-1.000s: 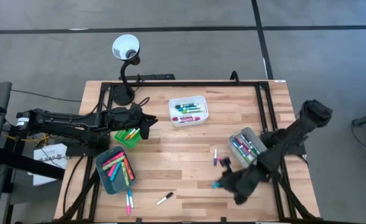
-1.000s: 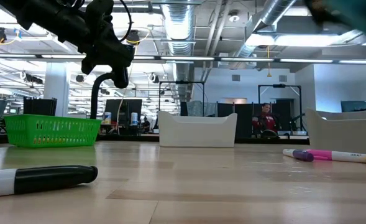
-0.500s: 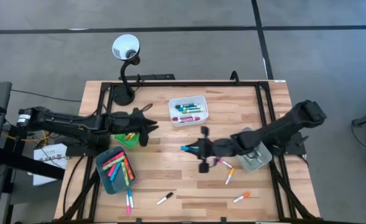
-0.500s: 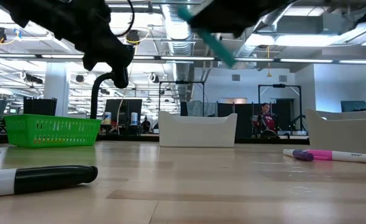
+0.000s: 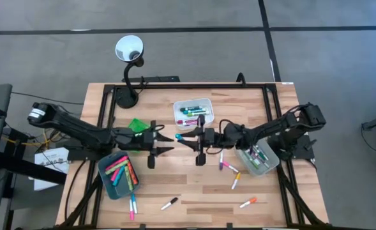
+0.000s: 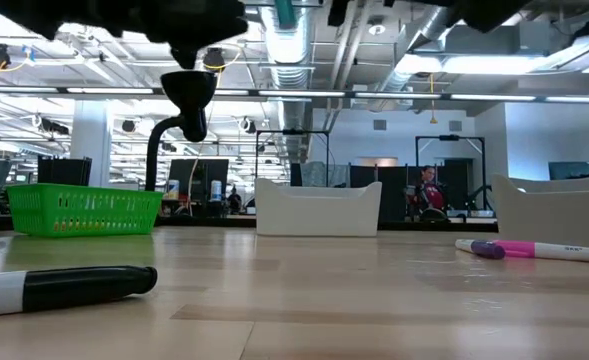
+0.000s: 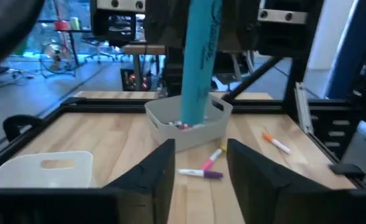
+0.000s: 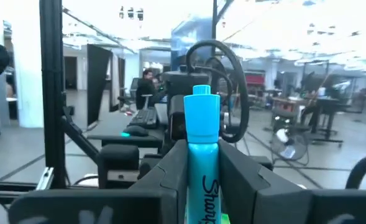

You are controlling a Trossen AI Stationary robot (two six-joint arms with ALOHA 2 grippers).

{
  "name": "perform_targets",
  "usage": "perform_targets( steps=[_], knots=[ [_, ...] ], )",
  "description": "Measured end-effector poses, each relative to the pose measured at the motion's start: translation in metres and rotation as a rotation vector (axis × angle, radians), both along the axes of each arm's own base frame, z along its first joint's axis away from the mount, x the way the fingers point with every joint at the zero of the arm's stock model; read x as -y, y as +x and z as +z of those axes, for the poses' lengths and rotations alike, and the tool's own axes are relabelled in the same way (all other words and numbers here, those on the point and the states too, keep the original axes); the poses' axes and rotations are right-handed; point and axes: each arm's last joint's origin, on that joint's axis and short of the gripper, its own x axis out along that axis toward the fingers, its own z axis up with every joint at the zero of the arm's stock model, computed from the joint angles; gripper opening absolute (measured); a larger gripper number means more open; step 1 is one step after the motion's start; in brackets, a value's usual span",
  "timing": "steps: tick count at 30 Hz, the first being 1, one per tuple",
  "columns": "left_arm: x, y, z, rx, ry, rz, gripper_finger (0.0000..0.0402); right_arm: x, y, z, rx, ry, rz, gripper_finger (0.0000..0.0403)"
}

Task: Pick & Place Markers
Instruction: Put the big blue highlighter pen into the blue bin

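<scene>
A blue marker was held above the middle of the wooden plank worktop (image 5: 175,191).
The slim, smooth-barrelled blue marker (image 5: 184,137) was clamped in the right gripper (image 5: 194,138); the left gripper (image 5: 166,142) faced it, jaws apart.

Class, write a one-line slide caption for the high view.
Mid-table, the right gripper holds a teal marker out toward the open left gripper.

In the low view, both arms leave the frame at twelve o'clock. The black marker (image 6: 64,289) is cut at nine o'clock. The teal marker (image 7: 199,59) runs off the left wrist view's top.
</scene>
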Motion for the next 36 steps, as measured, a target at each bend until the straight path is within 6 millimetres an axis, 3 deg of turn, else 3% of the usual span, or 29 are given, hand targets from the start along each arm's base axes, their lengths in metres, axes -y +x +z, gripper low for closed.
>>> perform_targets(
  steps=[7, 13, 20, 30, 36],
  knots=[
    [-0.007, 0.019, -0.006, 0.124, -0.029, 0.025, 0.0203, 0.003, 0.001, -0.001, -0.011, -0.001, 0.003, 0.0062],
    [-0.006, 0.035, -0.006, 0.184, -0.043, -0.016, 0.0213, 0.004, 0.001, -0.001, -0.011, -0.008, -0.002, 0.0063],
    [0.000, 0.065, -0.007, 0.167, -0.002, -0.018, 0.0186, 0.005, 0.002, -0.004, -0.039, -0.022, -0.008, 0.0063],
    [-0.001, 0.066, -0.009, 0.153, -0.044, -0.008, 0.0061, -0.003, 0.000, -0.004, -0.041, -0.024, -0.044, 0.0066],
    [0.001, 0.066, -0.011, 0.133, -0.067, -0.016, 0.0061, -0.003, 0.001, -0.009, -0.103, -0.058, -0.043, 0.0100]
  ],
)
